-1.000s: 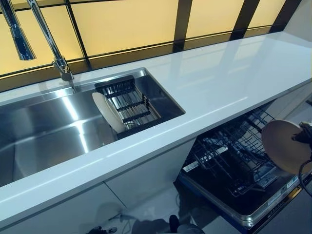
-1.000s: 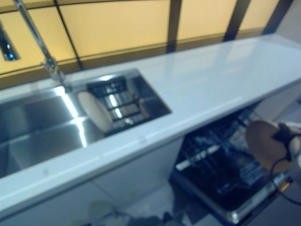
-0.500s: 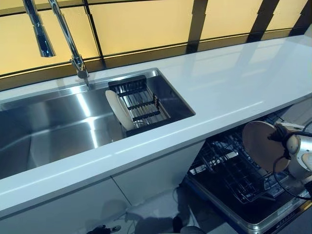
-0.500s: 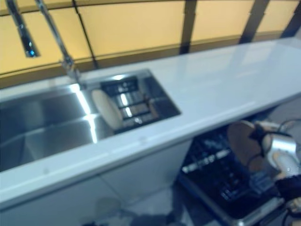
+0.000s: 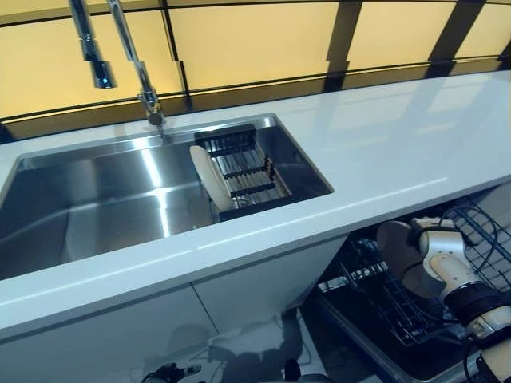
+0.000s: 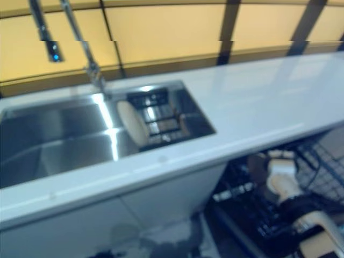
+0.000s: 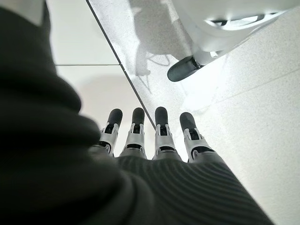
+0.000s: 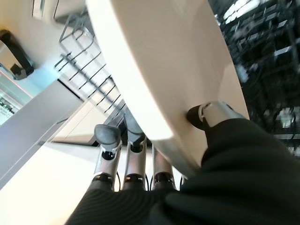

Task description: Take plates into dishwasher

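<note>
My right hand [image 5: 441, 249] is shut on a cream plate [image 5: 397, 250], held on edge just under the counter's front edge and over the dishwasher's pulled-out black wire rack [image 5: 382, 304]. In the right wrist view the plate [image 8: 173, 70] is pinched between the thumb [image 8: 212, 115] and the fingers [image 8: 108, 137], with rack wires behind it. A second cream plate [image 5: 209, 176] leans upright against the dish rack [image 5: 243, 169] inside the steel sink [image 5: 88, 203]. My left hand [image 7: 159, 140] shows only in its wrist view, fingers straight over the floor, holding nothing.
A white counter [image 5: 399, 144] runs to the right of the sink, with the dishwasher below its front edge. A tall tap [image 5: 132, 60] stands behind the sink. White cabinet doors [image 5: 160, 327] sit under the sink.
The camera has shifted, sliding the scene rightwards. My right hand has carried the plate left and down, from out in front of the dishwasher to just over its rack under the counter edge.
</note>
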Motion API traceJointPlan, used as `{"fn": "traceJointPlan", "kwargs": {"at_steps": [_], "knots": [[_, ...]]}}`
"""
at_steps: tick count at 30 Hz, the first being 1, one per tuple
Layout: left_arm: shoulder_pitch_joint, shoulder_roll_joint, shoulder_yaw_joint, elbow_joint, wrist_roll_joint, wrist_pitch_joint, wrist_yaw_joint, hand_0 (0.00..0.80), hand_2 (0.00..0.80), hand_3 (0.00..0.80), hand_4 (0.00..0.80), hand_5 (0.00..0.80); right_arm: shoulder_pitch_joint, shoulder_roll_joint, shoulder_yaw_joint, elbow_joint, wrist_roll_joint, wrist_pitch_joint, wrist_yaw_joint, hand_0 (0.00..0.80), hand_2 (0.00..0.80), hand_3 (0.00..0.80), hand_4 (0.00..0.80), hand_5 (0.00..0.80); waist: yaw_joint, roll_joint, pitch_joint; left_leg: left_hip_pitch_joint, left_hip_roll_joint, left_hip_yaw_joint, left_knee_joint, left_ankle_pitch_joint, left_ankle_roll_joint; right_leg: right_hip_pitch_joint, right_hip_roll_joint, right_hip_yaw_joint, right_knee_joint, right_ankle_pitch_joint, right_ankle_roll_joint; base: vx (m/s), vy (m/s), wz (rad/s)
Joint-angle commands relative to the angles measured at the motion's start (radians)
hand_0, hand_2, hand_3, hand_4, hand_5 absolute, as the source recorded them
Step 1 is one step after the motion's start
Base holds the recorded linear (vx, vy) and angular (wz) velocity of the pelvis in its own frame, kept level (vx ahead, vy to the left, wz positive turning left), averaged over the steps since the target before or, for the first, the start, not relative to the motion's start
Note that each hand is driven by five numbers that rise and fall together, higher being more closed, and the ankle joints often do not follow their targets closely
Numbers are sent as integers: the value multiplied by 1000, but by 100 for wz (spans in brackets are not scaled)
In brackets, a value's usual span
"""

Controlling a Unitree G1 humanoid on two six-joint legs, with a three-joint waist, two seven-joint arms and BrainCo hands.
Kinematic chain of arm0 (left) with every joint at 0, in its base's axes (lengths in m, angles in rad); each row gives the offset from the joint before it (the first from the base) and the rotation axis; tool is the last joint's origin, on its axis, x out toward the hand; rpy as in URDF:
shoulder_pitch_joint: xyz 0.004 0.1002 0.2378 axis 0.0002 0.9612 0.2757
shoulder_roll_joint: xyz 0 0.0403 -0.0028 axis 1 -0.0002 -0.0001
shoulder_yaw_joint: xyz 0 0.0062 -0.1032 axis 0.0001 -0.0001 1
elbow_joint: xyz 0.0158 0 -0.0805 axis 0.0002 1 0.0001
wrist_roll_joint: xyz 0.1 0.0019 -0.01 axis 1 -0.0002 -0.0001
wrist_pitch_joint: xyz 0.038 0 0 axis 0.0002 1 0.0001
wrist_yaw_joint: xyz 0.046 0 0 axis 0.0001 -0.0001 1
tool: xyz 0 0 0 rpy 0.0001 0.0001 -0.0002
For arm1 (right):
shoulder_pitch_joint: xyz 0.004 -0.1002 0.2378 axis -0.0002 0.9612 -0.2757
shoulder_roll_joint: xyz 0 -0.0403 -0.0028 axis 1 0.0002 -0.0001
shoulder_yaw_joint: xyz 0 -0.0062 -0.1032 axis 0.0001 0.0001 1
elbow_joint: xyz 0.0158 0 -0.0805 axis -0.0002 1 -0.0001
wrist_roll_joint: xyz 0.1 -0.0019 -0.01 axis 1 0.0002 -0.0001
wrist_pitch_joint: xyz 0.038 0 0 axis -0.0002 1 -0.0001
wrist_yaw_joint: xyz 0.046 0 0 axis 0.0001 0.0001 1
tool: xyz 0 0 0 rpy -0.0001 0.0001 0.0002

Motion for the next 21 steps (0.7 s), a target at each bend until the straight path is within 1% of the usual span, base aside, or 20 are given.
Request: {"fn": "traceJointPlan", "kwargs": {"at_steps": [1, 3, 9, 14, 21], "knots": [[-67, 36, -62, 16, 28, 7, 5, 0, 0, 0, 0, 0, -158, 51, 67, 133, 19, 95, -58, 800, 800, 800, 800, 800, 40, -55, 0, 28, 35, 11, 2, -15, -4, -10, -81, -30, 2, 12, 78, 7, -6, 15], [-75, 38, -73, 19, 24, 8, 6, 0, 0, 0, 0, 0, -175, 82, 89, 192, 64, 114, -77, 800, 800, 800, 800, 800, 50, -51, 1, 25, 34, 5, 2, -14, -4, -10, -84, -37, 2, 12, 78, 8, -1, 11], [-82, 42, -86, 25, 19, 3, 2, 0, 0, 0, 0, 0, -199, 150, 120, 337, 126, 116, -138, 800, 800, 800, 800, 800, 73, -38, 3, 26, 32, -10, 2, -13, -3, -2, -91, -50, 2, 10, 76, 15, 5, 11], [-86, 35, -91, 29, 15, -9, 2, 0, 0, 0, 0, 0, -206, 201, 129, 416, 190, 126, -136, 800, 800, 800, 800, 800, 86, -28, 5, 21, 31, -20, 2, -11, -4, -2, -95, -54, 2, 9, 73, 1, 4, 1], [-84, 25, -92, 29, 26, -9, -4, 0, 0, 0, 0, 0, -183, 247, 129, 428, 206, 153, -71, 800, 800, 800, 800, 800, 88, -20, 3, 24, 32, -25, 2, -11, -5, 3, -99, -54, 2, 7, 71, 0, 0, 0]]}}
